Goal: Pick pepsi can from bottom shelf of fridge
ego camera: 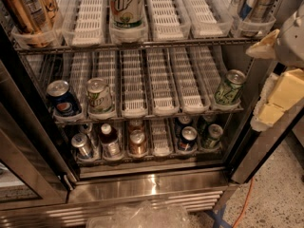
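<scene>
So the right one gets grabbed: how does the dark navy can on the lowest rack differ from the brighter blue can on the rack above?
The dark navy pepsi can sits right of centre on the bottom shelf; the brighter blue can stands far left on the middle rack. The blue can shows a round logo; the navy one mostly its top. Both have silver tops. The gripper hangs outside, at right.

pepsi can point(188, 137) on bottom shelf point(160, 139), tool point(268, 80) (at right)
</scene>
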`<action>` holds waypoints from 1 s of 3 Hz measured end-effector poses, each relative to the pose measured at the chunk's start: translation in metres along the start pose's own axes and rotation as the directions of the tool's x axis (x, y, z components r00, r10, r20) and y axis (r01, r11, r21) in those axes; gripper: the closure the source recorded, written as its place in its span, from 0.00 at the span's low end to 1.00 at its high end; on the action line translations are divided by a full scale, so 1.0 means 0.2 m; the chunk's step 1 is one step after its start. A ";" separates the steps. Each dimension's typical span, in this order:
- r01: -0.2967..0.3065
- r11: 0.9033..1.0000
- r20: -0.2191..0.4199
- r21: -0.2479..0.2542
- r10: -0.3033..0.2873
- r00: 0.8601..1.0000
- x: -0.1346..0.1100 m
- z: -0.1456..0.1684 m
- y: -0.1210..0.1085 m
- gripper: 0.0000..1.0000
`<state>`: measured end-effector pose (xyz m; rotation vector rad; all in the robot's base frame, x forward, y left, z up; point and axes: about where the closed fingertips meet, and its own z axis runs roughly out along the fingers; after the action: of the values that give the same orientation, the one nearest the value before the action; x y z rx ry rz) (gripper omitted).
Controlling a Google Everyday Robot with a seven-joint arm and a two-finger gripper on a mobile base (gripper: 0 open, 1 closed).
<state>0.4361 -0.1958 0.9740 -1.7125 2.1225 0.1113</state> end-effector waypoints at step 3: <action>-0.042 0.987 0.245 -0.155 0.079 0.966 -0.05 0.08 0.08 0.00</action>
<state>0.4262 -0.1774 0.9603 -1.6164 2.0201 0.4898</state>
